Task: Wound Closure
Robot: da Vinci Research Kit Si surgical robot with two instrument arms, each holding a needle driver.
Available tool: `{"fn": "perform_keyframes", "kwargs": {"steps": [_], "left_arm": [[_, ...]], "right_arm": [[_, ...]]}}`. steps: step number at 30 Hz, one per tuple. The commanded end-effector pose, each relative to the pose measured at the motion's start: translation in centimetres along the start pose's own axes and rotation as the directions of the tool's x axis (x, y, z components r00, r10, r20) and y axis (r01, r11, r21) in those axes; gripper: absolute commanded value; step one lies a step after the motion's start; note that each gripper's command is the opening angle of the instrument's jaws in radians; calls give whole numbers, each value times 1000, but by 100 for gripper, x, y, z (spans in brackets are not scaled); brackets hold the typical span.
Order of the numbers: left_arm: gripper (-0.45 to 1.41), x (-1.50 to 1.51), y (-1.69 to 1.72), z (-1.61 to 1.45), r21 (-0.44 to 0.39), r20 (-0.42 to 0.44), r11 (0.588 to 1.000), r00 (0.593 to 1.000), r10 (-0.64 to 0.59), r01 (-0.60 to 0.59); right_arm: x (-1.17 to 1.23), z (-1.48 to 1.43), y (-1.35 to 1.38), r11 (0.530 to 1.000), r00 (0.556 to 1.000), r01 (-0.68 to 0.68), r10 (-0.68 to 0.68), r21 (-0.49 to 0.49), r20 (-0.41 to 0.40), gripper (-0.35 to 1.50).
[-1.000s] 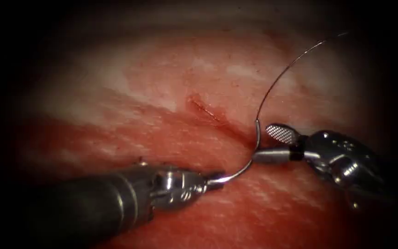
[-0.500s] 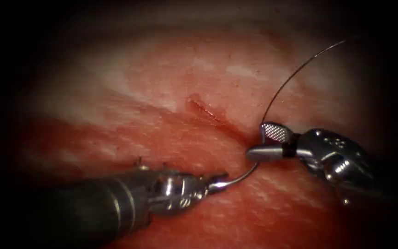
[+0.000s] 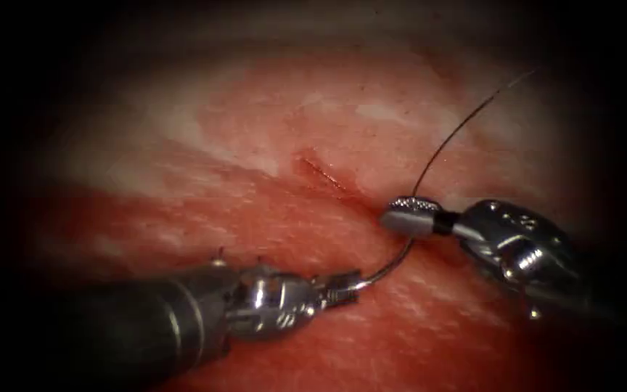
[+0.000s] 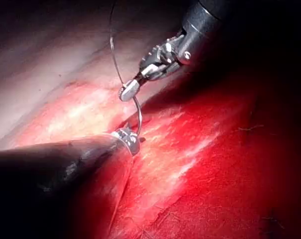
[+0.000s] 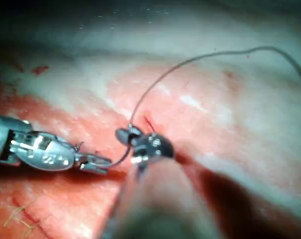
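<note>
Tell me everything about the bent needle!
The needle is a thin, shiny grey metal hook, curved like a smile, held above the tissue, not stuck in it. The left tool grips one end with open-looking tips; the right tool is shut on the other end, where the dark thread leaves it. It sits beside the cut's right end.

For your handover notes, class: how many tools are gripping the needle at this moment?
2. The left pincer holds the needle at one end, below the cut; the right pincer grips its thread end beside the cut.
</note>
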Motion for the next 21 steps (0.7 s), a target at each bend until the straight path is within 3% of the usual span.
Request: {"fn": "perform_keyframes", "kwargs": {"steps": [1,5,12,15,17,21], "left_arm": [[110,0,5,8,-12,-20,995,995,-100,100],[126,12,9,-2,-180,-51,946,958,-284,271],[115,27,-4,-14,-256,-46,861,884,-466,440],[115,25,-15,-14,-304,-25,777,810,-585,552],[115,23,-21,-13,-322,-14,744,782,-623,586],[111,10,-29,-11,-352,3,693,742,-671,629]], "right_arm": [[-1,9,1,1000,1000,30,-30,6,-6,-35],[1,10,1,992,992,127,-127,9,-26,-35],[9,9,-10,960,962,269,-263,79,-74,-35],[10,10,-24,914,922,384,-372,131,-106,-35],[10,11,-29,877,888,457,-440,150,-131,-35],[10,10,-31,698,717,696,-661,169,-221,-35]]}}
